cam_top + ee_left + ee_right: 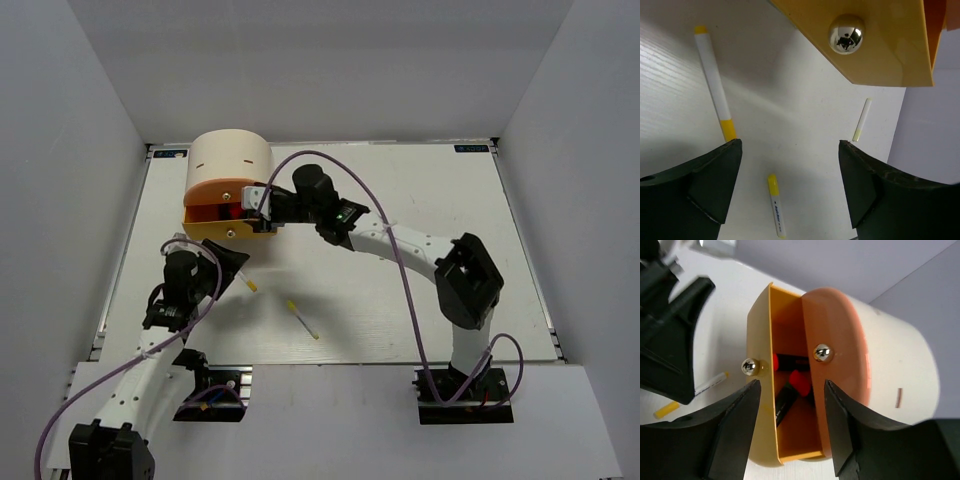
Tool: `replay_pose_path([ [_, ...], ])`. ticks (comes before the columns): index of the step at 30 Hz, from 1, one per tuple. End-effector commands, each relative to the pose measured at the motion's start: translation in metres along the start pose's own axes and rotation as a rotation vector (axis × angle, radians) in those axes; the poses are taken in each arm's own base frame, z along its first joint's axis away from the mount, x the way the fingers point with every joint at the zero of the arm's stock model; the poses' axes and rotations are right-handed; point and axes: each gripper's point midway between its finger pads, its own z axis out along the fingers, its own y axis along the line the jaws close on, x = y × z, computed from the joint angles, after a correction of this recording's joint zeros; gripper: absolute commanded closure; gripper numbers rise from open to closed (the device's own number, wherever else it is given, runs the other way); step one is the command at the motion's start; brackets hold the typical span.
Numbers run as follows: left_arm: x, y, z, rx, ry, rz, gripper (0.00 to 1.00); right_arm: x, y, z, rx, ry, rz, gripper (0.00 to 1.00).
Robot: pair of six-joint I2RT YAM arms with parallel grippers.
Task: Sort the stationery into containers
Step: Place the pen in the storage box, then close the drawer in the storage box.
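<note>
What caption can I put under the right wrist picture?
Open jaws frame the pulled-out yellow drawer with black highlighters inside.

Your stock: one beige half-cylinder cabinet (232, 152) at the table's (420, 290) far side. Its yellow drawer (760, 330) is pulled out (orange drawer (840, 335) pushed in) and holds black highlighters (799, 382) with red-orange caps. Loose on the table you have three white, yellow-tipped pens: long pen (714, 85), short pen (776, 206), far pen (861, 119).

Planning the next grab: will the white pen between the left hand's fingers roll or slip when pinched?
Likely rolls if nudged: the white pen looks round on a flat table. Probably light and stiff, being thin and straight. Its smooth-looking barrel may slip.
</note>
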Motion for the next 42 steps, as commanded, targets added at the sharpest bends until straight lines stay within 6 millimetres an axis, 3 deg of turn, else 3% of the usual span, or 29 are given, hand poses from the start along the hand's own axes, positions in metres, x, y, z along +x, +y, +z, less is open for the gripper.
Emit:
replay_pose_path([
  [1, -0.023, -0.031, 0.004, 0.092, -0.067, 0.037, 0.14, -0.059, -0.029, -0.027, 0.087, -0.116, -0.039, 0.4],
  [2, -0.023, -0.033, 0.006, 0.1, -0.061, 0.038, 0.19, -0.074, -0.036, -0.037, 0.11, -0.133, -0.042, 0.48],
  [3, -0.022, -0.031, 0.011, 0.091, -0.056, 0.037, 0.22, -0.07, -0.037, -0.042, 0.125, -0.117, 0.007, 0.56],
  [5, -0.029, -0.04, 0.015, 0.122, -0.077, 0.053, 0.34, -0.076, -0.044, -0.057, 0.148, -0.104, 0.043, 0.84],
  [7, -0.035, -0.046, 0.022, 0.129, -0.084, 0.079, 0.38, -0.073, -0.044, -0.069, 0.159, -0.084, 0.096, 0.89],
  [9, -0.042, -0.051, 0.027, 0.129, -0.1, 0.113, 0.39, -0.07, -0.044, -0.089, 0.176, -0.058, 0.122, 0.89],
  [10, -0.044, -0.052, 0.03, 0.134, -0.105, 0.126, 0.41, -0.052, -0.037, -0.094, 0.174, -0.02, 0.142, 0.89],
  [11, -0.045, -0.053, 0.034, 0.13, -0.103, 0.136, 0.41, -0.055, -0.038, -0.104, 0.192, -0.021, 0.136, 0.89],
  [12, -0.048, -0.057, 0.036, 0.139, -0.111, 0.149, 0.41, -0.04, -0.025, -0.112, 0.183, 0.013, 0.153, 0.89],
  [13, -0.053, -0.059, 0.037, 0.148, -0.132, 0.16, 0.41, -0.032, -0.025, -0.119, 0.193, 0.032, 0.164, 0.89],
  [14, -0.054, -0.06, 0.039, 0.152, -0.135, 0.16, 0.41, -0.039, -0.029, -0.133, 0.218, 0.027, 0.154, 0.89],
  [16, -0.061, -0.064, 0.041, 0.164, -0.168, 0.171, 0.41, -0.011, -0.016, -0.143, 0.22, 0.087, 0.188, 0.89],
  [17, -0.064, -0.064, 0.043, 0.159, -0.183, 0.17, 0.41, -0.015, -0.017, -0.151, 0.234, 0.082, 0.185, 0.89],
  [22, -0.067, -0.052, 0.058, 0.105, -0.189, 0.162, 0.38, 0.013, 0.002, -0.181, 0.258, 0.15, 0.246, 0.89],
  [24, -0.073, -0.06, 0.061, 0.12, -0.2, 0.163, 0.38, 0.014, 0.001, -0.192, 0.276, 0.153, 0.252, 0.89],
  [29, -0.077, -0.071, 0.069, 0.15, -0.212, 0.17, 0.38, 0.038, 0.014, -0.208, 0.284, 0.209, 0.289, 0.89],
  [34, -0.081, -0.072, 0.079, 0.143, -0.22, 0.159, 0.38, 0.05, 0.026, -0.22, 0.289, 0.229, 0.321, 0.89],
  [42, -0.096, -0.077, 0.077, 0.144, -0.296, 0.109, 0.37, 0.068, 0.046, -0.233, 0.281, 0.264, 0.365, 0.89],
])
